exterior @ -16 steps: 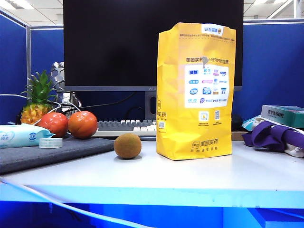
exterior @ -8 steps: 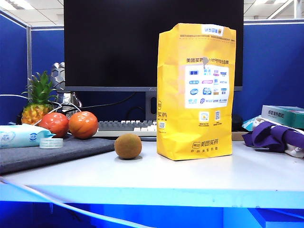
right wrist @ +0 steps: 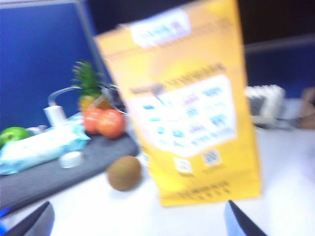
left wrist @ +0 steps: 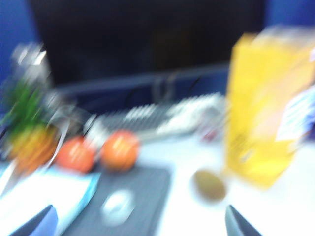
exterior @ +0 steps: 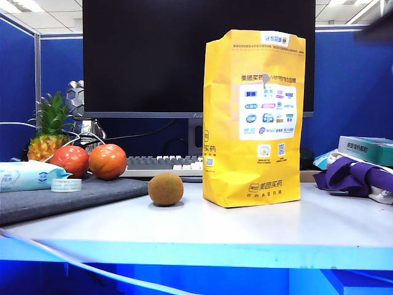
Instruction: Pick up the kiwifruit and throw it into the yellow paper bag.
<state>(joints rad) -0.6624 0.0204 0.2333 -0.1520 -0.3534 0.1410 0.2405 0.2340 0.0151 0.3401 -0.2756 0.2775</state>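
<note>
Wrist views show the left gripper and right gripper spread apart, facing kiwifruit beside yellow paper bag.

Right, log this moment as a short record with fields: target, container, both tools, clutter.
target: kiwifruit on the white table, untouched, just left of the bag in the exterior view
container: yellow paper bag, upright
left tool: open, empty, off the table, facing the scene; view blurred
right tool: open, empty, facing the bag's printed side
clutter: two tomatoes, pineapple, wipes pack, keyboard, purple cloth
</note>
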